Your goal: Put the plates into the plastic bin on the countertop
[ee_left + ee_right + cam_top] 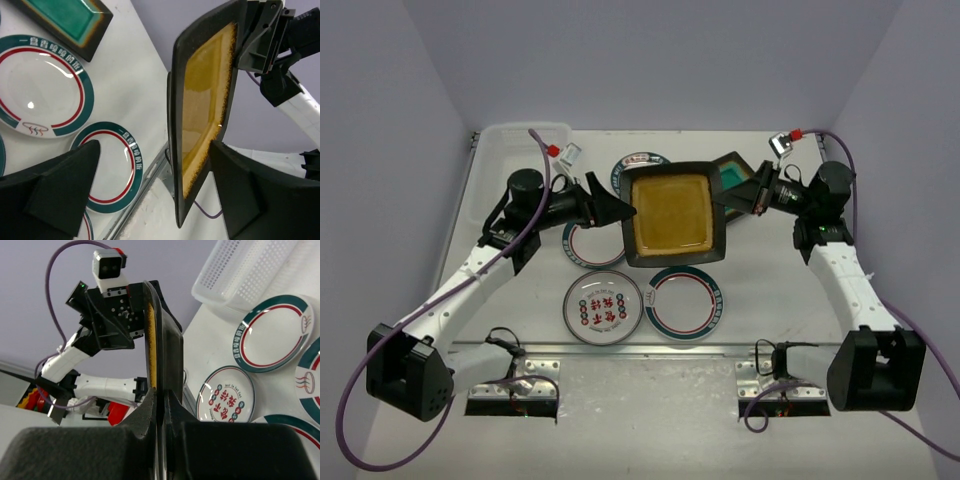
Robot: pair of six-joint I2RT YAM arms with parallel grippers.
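Countertop (770, 290) white; right gripper (735, 199) pinching amber square plate (672, 212), left gripper (625, 208) spread astride opposite edge; close your left squarely before releasing right.

You're seeing: square plate (675, 212) amber centre, dark-brown rim; second square plate (732, 172) teal centre; round plate (687, 303) white, teal rim, red ring; grey-rimmed plate (603, 307) red characters; bin (515, 140) translucent white.

Plain pale lavender-grey walls (650, 60) stand behind and to both sides of the flat white rectangular table (770, 290), under soft even light.
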